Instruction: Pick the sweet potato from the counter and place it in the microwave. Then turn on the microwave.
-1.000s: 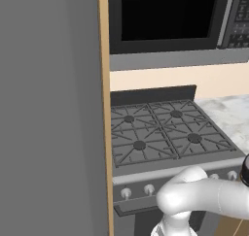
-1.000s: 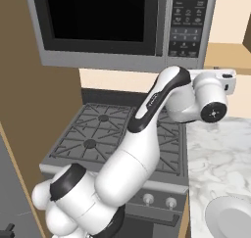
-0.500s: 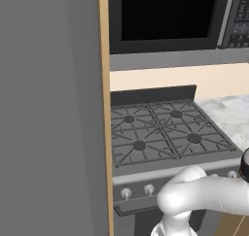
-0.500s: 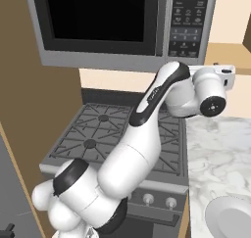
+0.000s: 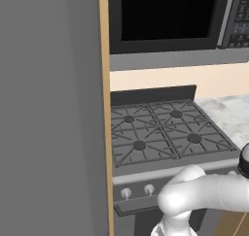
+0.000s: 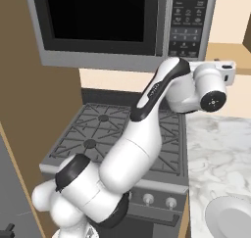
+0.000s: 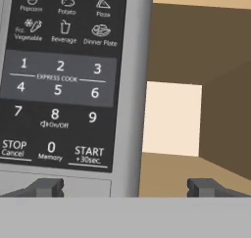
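The microwave (image 6: pixel 98 21) hangs above the stove with its dark glass door shut. Its button panel (image 7: pixel 59 80) is close in front of my gripper (image 7: pixel 126 188), with the START button (image 7: pixel 89 154) just above and right of the left fingertip. The gripper is open, its two dark fingertips (image 7: pixel 46 187) wide apart with nothing between them. In the right base view my wrist (image 6: pixel 211 87) hovers just below the panel (image 6: pixel 188 21). The sweet potato is out of view. The marbled counter (image 6: pixel 215 154) lies to the right of the stove.
A dark grated gas stove (image 5: pixel 160 133) with front knobs sits under the microwave. A white round plate (image 6: pixel 230 217) rests on the counter's near right. A tall grey cabinet side with a wooden edge (image 5: pixel 103 109) stands to the left.
The wrist has risen slightly towards the button panel. The gripper has stayed open, and nothing else has moved.
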Motion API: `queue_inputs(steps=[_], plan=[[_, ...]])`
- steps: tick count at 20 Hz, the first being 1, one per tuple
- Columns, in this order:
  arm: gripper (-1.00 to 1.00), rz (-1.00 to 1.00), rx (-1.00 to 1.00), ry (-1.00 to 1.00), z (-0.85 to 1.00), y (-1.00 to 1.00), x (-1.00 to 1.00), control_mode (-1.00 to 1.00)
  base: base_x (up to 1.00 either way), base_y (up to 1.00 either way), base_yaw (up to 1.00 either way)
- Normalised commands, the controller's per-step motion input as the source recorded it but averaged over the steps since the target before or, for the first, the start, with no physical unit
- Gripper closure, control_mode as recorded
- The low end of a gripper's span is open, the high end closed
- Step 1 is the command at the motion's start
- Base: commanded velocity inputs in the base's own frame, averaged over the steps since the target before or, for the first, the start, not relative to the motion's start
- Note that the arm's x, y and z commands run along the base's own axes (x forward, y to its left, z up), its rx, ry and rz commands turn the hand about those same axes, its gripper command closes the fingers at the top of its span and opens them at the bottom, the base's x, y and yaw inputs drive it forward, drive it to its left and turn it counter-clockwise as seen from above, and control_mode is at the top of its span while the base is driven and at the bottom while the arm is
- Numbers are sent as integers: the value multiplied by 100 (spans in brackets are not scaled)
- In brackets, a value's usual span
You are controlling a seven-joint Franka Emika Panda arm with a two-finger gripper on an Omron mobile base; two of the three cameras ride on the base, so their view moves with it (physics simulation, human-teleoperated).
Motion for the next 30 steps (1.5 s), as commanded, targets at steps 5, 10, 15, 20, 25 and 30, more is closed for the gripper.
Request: queue_inputs(steps=[5,10,15,20,25,30], plan=[[-100,0,0,0,10,-9,14,-100,0,0,0],[-100,0,0,0,5,-17,9,-100,0,0,0],[-100,0,0,0,4,-5,8,-100,0,0,0],[-100,0,0,2,5,0,10,-100,0,0,0],[-100,0,0,4,3,0,8,-100,0,0,0],[-100,-2,0,5,0,0,12,-100,0,0,0]])
